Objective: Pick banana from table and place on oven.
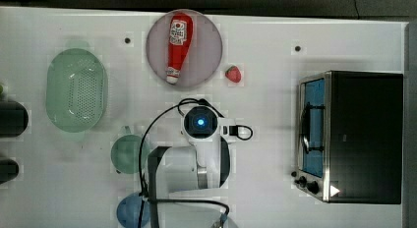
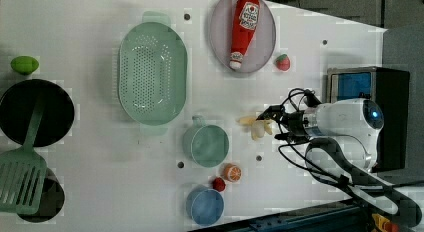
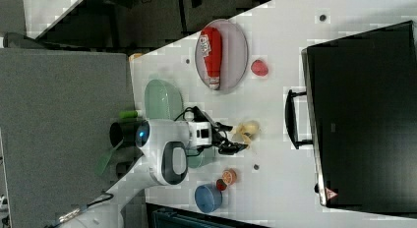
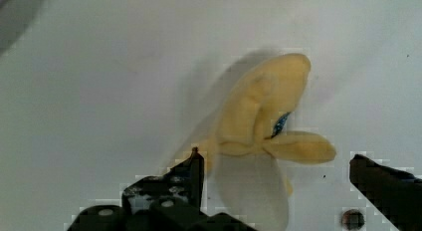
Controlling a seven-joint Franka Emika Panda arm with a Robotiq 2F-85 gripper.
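Observation:
The banana (image 4: 263, 121), pale yellow and peeled open with its skin flaps spread, lies on the white table (image 1: 265, 90). My gripper (image 4: 276, 161) is open just above it, one dark finger on each side of the fruit's lower flaps, and holds nothing. In the left view the banana (image 2: 257, 126) sits right of the green cup, with the gripper (image 2: 276, 124) at its right end. In the right view the gripper (image 3: 235, 137) reaches the banana (image 3: 247, 129) from the left. The oven (image 1: 364, 139) stands at the top view's right, its black top bare.
A ketchup bottle (image 1: 178, 46) lies on a grey plate (image 1: 209, 46), with a strawberry (image 1: 233, 73) beside it. A green colander (image 2: 152, 72), green cup (image 2: 206, 144), blue cup (image 2: 205, 206), orange slice (image 2: 232, 172) and black pan (image 2: 35, 112) stand at the left view's left and bottom.

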